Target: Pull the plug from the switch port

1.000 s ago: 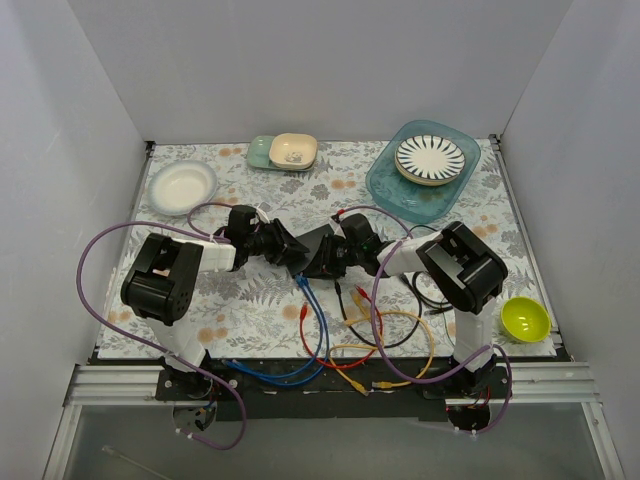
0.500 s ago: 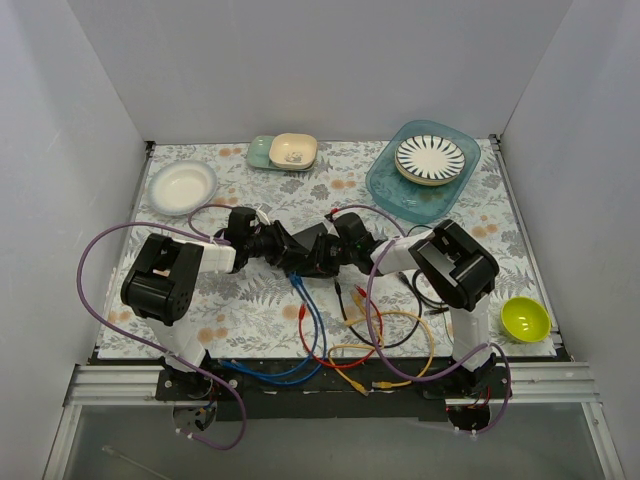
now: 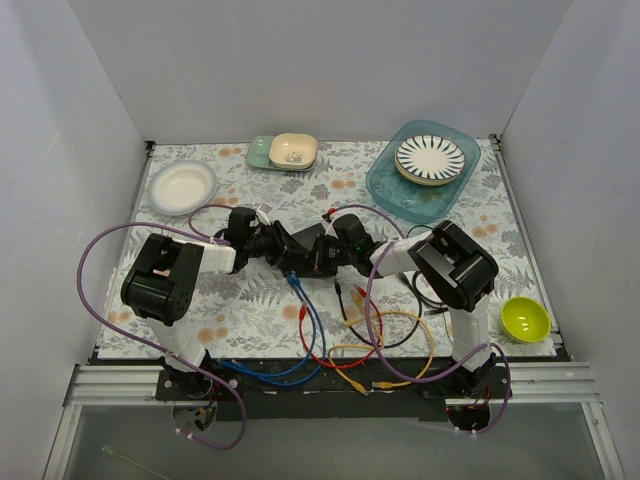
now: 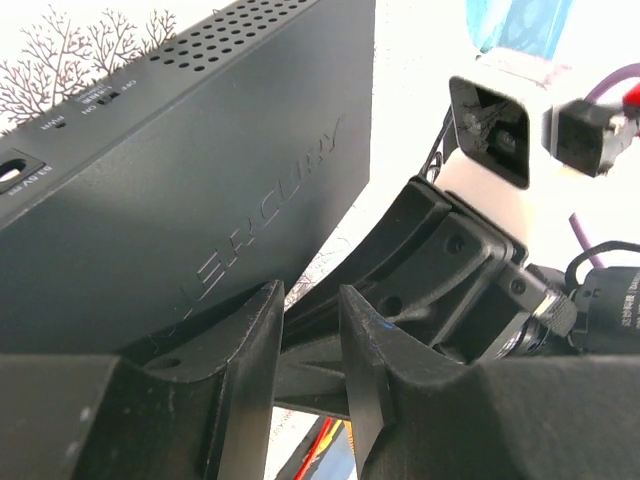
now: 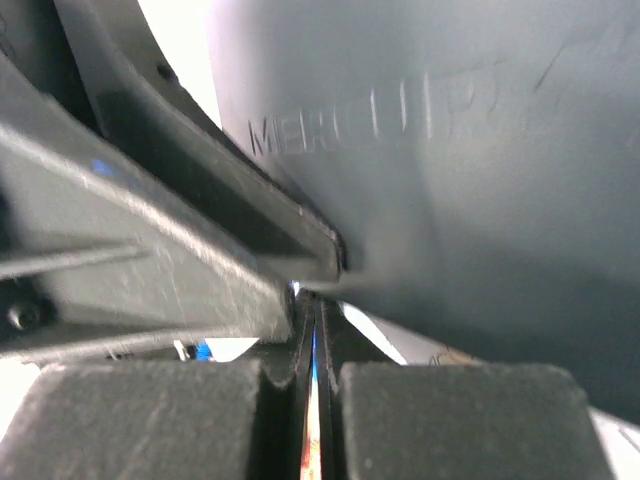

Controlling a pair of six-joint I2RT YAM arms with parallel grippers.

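Note:
The flat black switch box (image 3: pixel 312 246) sits mid-table, wedged between my two grippers; its sockets and the plug are hidden. It fills the upper left of the left wrist view (image 4: pixel 180 160) and the upper right of the right wrist view (image 5: pixel 450 150). My left gripper (image 3: pixel 288 252) is beside the box's left edge. Its jaws (image 4: pixel 310 292) stand a narrow gap apart with nothing visible between them. My right gripper (image 3: pixel 338 256) is shut. Its tips (image 5: pixel 315 300) press where the box meets the left finger. A blue cable (image 3: pixel 303 292) trails from under the box toward the front.
Red, yellow and black cables (image 3: pixel 372 330) lie looped at the front centre. A white bowl (image 3: pixel 182 186) is at the back left and stacked small dishes (image 3: pixel 285 151) at the back. A blue tray (image 3: pixel 395 190) holds a striped plate. A lime bowl (image 3: pixel 524 318) is at the right.
The right gripper and the box have shifted left toward the left gripper, and the box has drawn in tighter between the two. The blue cable's end moved slightly left.

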